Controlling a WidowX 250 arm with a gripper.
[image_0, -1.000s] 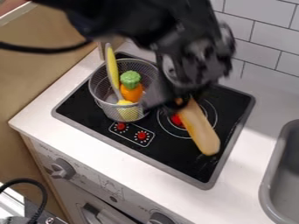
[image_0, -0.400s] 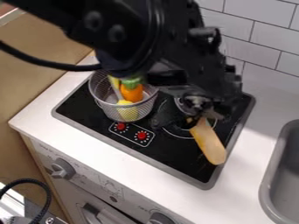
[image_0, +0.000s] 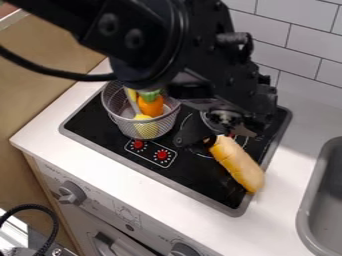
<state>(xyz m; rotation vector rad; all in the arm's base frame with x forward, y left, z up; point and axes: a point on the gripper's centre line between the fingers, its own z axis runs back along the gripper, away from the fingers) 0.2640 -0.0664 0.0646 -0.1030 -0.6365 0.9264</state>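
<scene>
The black arm (image_0: 160, 45) is coming into view from the top left, and its end effector (image_0: 211, 142) is hanging over the black hob (image_0: 194, 177). The end effector is holding the upper end of a long tan-orange toy bread (image_0: 238, 165) — so it is closed around this piece, w/ most of the bread sticking out. The bread is slanting down toward the lower right, and its far end is lying, as seen from the cam, over the hob's grey rim; I cannot tell if it is touching there.

To the left of the end effector, a mesh basket (image_0: 125, 123) is standing on the hob, near the bread but apart from it. Inside, an orange carrot (image_0: 151, 106) w/ green top is leaning, and a yellow piece (image_0: 145, 127) is resting in the lower part. Another long yellow item (image_0: 131, 94) is partly hiding behind the arm.

Two red dials (image_0: 149, 149) are sitting just below the basket, on the hob's front part. The hob is lying in the white counter (image_0: 100, 167) — w/ a grey sink (image_0: 324, 200) at the right and a tiled wall (image_0: 304, 55) behind.
</scene>
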